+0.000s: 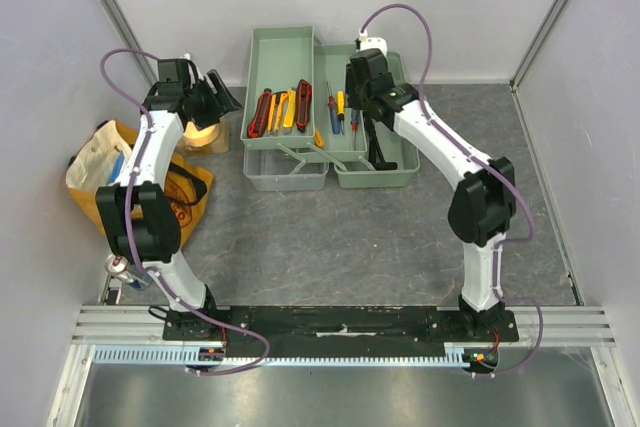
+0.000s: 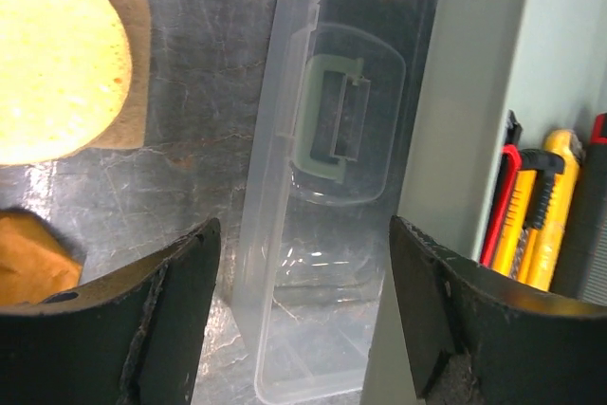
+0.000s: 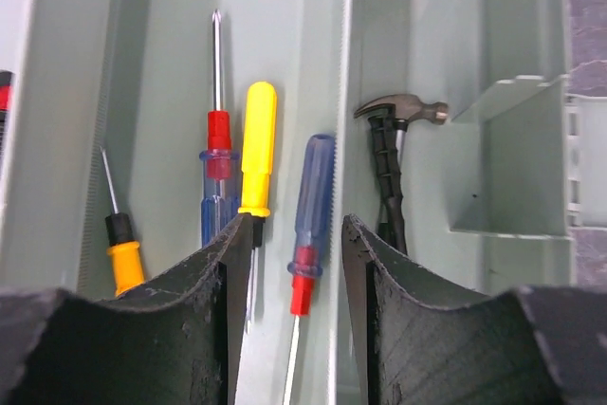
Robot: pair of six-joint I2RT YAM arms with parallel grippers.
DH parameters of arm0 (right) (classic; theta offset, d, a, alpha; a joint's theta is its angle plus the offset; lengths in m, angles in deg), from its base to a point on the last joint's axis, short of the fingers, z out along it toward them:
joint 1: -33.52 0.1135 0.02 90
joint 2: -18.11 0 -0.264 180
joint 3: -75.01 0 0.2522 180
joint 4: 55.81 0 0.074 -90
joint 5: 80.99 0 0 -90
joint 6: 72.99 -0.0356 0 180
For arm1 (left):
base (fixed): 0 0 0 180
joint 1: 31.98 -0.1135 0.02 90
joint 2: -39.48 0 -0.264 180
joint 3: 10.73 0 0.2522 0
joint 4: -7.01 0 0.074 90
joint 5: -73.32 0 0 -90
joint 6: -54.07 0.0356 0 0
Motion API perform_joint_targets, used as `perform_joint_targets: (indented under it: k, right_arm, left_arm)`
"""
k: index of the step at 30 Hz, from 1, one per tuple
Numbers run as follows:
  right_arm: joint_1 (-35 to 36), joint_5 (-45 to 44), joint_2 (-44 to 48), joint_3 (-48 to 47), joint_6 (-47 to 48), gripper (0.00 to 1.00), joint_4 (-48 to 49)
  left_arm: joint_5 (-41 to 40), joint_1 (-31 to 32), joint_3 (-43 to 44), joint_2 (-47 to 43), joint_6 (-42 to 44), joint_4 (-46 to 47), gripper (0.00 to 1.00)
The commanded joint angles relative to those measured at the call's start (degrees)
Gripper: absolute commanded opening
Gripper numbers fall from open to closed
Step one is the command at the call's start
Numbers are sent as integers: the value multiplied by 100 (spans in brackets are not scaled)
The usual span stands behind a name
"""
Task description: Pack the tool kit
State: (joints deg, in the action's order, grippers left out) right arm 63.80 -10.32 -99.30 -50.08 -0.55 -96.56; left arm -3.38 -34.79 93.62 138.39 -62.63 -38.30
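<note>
The tool kit is a pale green toolbox (image 1: 375, 172) with its trays spread open at the back of the table. The left tray (image 1: 283, 52) holds red, yellow and black knives (image 1: 280, 112). My right gripper (image 3: 296, 234) is open over the middle tray. A blue-handled screwdriver (image 3: 311, 201) lies loose in the tray below its fingers. Beside it lie a yellow-handled screwdriver (image 3: 258, 149), a red-and-blue one (image 3: 218, 173) and a small orange one (image 3: 123, 253). A hammer (image 3: 394, 139) rests in the deep box. My left gripper (image 2: 303, 310) is open and empty over the translucent lid (image 2: 322, 187), left of the toolbox.
A yellow-orange cloth bag (image 1: 120, 182) sits at the left by the left arm. A bright yellow round object (image 2: 47, 54) lies on a brown pad just left of the lid. A small can (image 1: 120, 269) stands near the left arm's base. Walls close in on three sides.
</note>
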Motion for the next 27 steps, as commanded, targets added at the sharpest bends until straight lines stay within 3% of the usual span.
perform_joint_targets:
  k: [1, 15, 20, 27]
  right_arm:
    - [-311, 42, 1008, 251, -361, 49, -79]
    - [-1964, 1748, 2590, 3133, -1153, 40, 246]
    - [-2202, 2091, 2793, 3758, -1381, 37, 395]
    - [-2413, 2144, 2881, 4233, -1619, 34, 545]
  left_arm:
    - [559, -18, 319, 391, 297, 96, 75]
    - [1228, 17, 170, 1323, 789, 307, 47]
    - [903, 184, 65, 1385, 1035, 316, 40]
    - [157, 518, 249, 1596, 1299, 62, 38]
